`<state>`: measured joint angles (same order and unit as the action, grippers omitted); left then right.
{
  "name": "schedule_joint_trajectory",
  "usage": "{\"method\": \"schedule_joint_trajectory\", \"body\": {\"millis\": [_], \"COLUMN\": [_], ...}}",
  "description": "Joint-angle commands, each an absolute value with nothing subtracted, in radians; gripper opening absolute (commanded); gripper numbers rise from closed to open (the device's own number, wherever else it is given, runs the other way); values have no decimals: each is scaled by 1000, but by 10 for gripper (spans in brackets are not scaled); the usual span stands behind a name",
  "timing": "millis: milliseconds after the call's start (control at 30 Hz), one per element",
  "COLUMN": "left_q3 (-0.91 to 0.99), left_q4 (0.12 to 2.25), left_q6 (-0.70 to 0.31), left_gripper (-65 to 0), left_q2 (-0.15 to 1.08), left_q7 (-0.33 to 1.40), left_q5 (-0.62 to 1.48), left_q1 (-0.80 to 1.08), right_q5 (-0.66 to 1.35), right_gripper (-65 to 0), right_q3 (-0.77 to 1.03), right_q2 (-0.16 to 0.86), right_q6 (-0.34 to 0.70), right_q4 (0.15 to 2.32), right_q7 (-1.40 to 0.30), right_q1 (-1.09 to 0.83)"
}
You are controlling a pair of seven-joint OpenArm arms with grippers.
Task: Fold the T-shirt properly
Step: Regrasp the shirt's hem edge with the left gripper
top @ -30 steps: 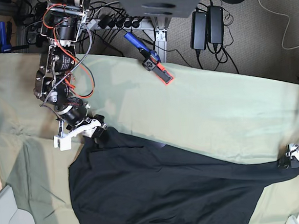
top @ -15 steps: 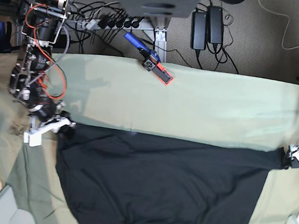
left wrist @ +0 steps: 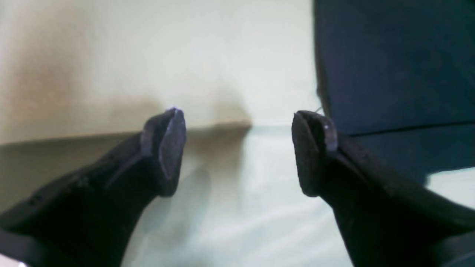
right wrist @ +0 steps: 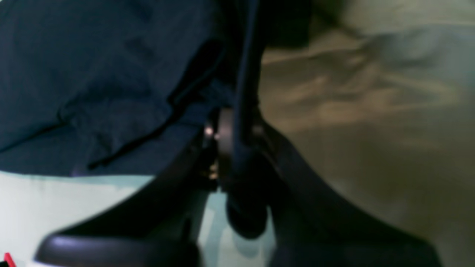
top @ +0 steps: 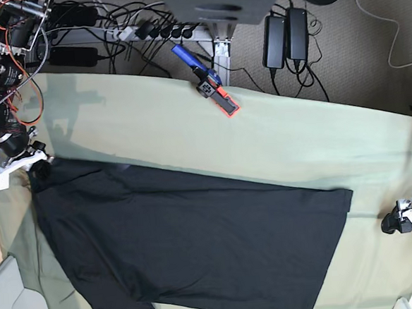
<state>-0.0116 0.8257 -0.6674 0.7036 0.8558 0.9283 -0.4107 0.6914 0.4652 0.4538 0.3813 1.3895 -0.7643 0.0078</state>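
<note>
A robotics lab or workshop. At twelve o'clock, behind the worktop draped in pale green cloth, power bricks and tangled cables lie on carpet. A blue-and-orange clamp grips the worktop's far edge.

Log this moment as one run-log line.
T-shirt: spread on green cloth | right gripper: shut on T-shirt corner | left gripper: open, empty

plain black T-shirt, pale green cloth

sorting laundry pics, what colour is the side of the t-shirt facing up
Plain black, no print showing on the T-shirt; clearest in the base view.
</note>
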Motion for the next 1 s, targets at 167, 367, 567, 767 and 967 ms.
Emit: {"method": "schedule_joint_trajectory", "body": {"millis": [167,367,567,767,967], "left_q3": [-3,-3,-3,-3,-3], "left_q4": [846,931,1101,1116,1113], "left_q6": [-698,-698,-698,-698,-698], "left_gripper": [-174,-174,-174,-174,-174], "left_q2": [726,685,633,612,611], "left_q7": [1012,1023,1048,1028,1005], "left_q5": [1214,1223,1223,1170,1128], "left_q1": [-358,-269,-235,-234,-229], "right_q5": [703,703,703,703,704], "right_gripper": [-650,-650,-650,-650,-650], "right_q3": [474,473,472,472,472], "right_q2": [470,454,448,448,448], "right_q6": [452,452,452,452,452], "right_q4": [1408,1407,1407,1407,1407], "right_q7": [-730,-729,-729,-729,-729], "right_q1": [19,20,21,21,21]}}
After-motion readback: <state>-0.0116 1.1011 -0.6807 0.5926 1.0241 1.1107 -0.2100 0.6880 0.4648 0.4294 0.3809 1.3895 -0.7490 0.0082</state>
